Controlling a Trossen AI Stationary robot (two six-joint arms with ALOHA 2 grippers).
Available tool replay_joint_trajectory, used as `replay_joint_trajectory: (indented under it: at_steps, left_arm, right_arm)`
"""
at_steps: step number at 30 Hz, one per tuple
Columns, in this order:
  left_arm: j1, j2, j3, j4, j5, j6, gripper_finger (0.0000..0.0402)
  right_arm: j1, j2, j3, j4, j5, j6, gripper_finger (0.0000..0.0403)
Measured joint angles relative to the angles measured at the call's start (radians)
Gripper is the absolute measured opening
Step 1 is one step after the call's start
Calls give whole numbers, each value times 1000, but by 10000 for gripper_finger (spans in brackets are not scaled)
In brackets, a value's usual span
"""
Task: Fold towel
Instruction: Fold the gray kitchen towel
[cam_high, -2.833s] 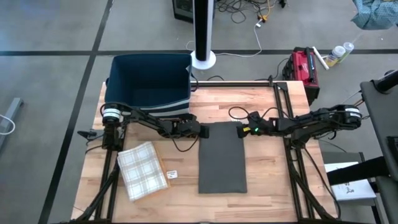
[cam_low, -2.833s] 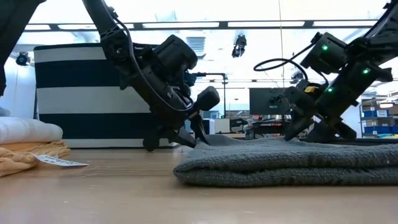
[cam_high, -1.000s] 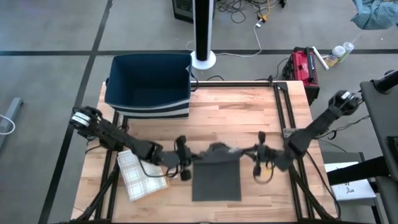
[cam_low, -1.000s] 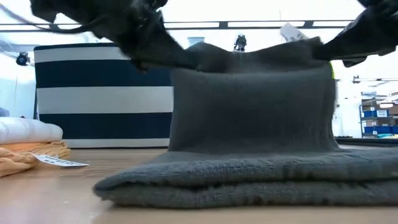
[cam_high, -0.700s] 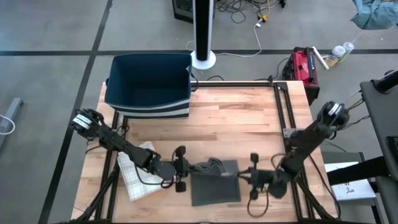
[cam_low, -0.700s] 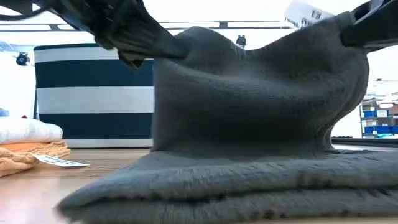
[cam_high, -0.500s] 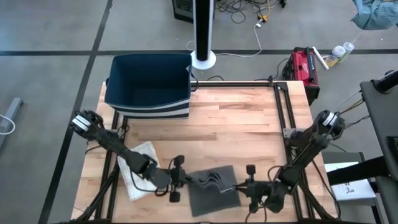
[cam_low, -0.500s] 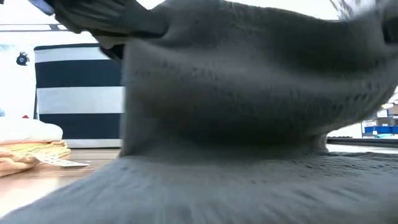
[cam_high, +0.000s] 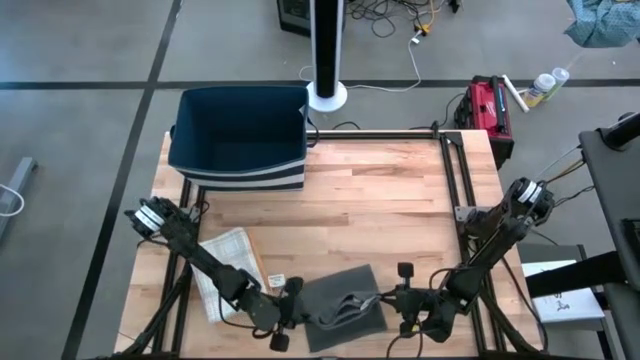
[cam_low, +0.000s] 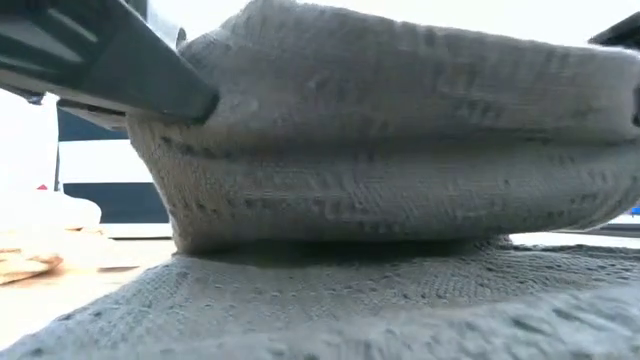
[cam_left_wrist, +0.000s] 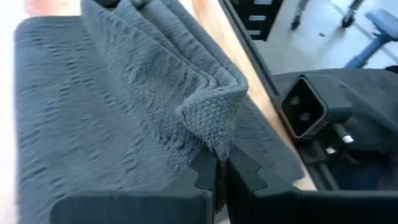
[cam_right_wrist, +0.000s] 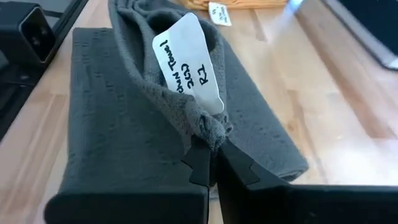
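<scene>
The grey towel (cam_high: 340, 298) lies at the near edge of the table (cam_high: 380, 200), already doubled, with its far end carried over towards the near end. The left gripper (cam_left_wrist: 217, 171) is at the towel's near left corner, its fingers pressed together on a bunched corner of cloth. The right gripper (cam_right_wrist: 211, 163) is at the towel's near right corner, its fingers pinching the other corner, just where a white handwritten tag (cam_right_wrist: 188, 62) is sewn on. Between the two grips the cloth sags in loose ridges.

The towel looks thick, soft and limp. It should drape and wrinkle rather than hold a line, and it is light enough for a corner pinch to carry. The corners seem the right places to hold, one in each gripper, so the fold lands square. It is not fragile, though it could slide on the smooth wood.

Room on the near side of the towel is scant, since the table's edge is right there. Left of the towel lies a folded plaid cloth (cam_high: 228, 268) with a small label (cam_high: 276, 281) just beside it. Beyond the towel the wood is bare up to a navy striped bin (cam_high: 240, 140) at the far left.
</scene>
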Motion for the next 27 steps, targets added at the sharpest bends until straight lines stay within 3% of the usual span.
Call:
replay_joint_trajectory:
  at_steps: [15, 27]
  left_arm:
    - [-6, 10, 52, -31, 89, -9, 6]
    - [-23, 33, 53, 28, 205, -104, 20]
  right_arm:
    - [29, -30, -1, 46, -59, 16, 2]
    - [33, 12, -2, 123, -260, 34, 5]
